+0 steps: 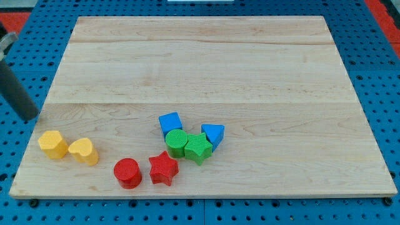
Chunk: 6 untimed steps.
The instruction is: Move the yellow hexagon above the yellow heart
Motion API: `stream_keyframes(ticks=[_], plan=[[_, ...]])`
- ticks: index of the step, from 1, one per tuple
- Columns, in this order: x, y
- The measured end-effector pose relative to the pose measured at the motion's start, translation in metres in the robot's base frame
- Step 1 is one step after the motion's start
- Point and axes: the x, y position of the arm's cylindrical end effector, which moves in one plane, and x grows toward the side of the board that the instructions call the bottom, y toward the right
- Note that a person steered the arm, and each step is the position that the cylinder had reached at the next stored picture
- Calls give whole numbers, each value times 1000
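Observation:
The yellow hexagon [53, 144] lies near the board's left edge, low in the view. The yellow heart [84, 150] lies just to its right, almost touching it. My tip [30, 117] is the end of the dark rod coming in from the view's upper left. It stands at the board's left edge, above and a little left of the hexagon, apart from it.
A red cylinder [127, 173] and a red star [164, 168] lie near the bottom edge. A blue cube [170, 123], a green cylinder [177, 142], a green star [198, 148] and a blue triangle [213, 134] cluster just below centre. The wooden board [206, 62] lies on a blue pegboard.

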Motion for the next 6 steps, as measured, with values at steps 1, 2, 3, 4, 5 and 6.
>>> stream_keyframes(ticks=[1,2,3,4,5,6], plan=[[40,1],[41,-3],[53,24],[74,28],[59,54],[33,67]])
